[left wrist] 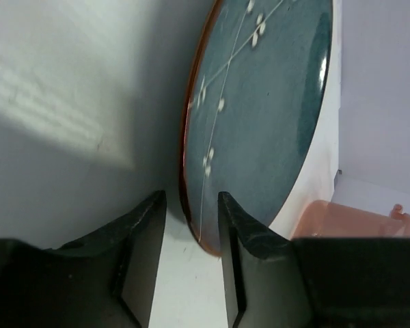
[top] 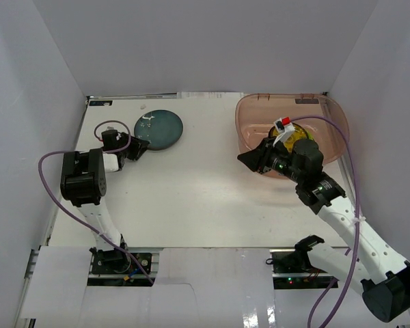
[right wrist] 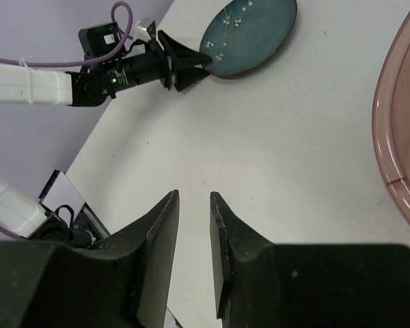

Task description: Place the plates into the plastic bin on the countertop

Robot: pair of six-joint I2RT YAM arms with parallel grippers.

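A teal plate (top: 158, 130) with white sprig markings and a reddish rim is laid flat on the white countertop (top: 205, 198), at its far left. A yellow-brown plate (top: 299, 131) is partly seen inside the translucent pinkish bin (top: 256, 102), set at the far right.

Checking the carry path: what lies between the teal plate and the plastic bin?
Nothing: bare white countertop separates teal plate from plastic bin, per the top external view.

White enclosure walls (top: 191, 41) on 3 sides

The white countertop (top: 191, 195) carries a teal plate (top: 158, 130) back left and the plastic bin (top: 260, 113) back right.
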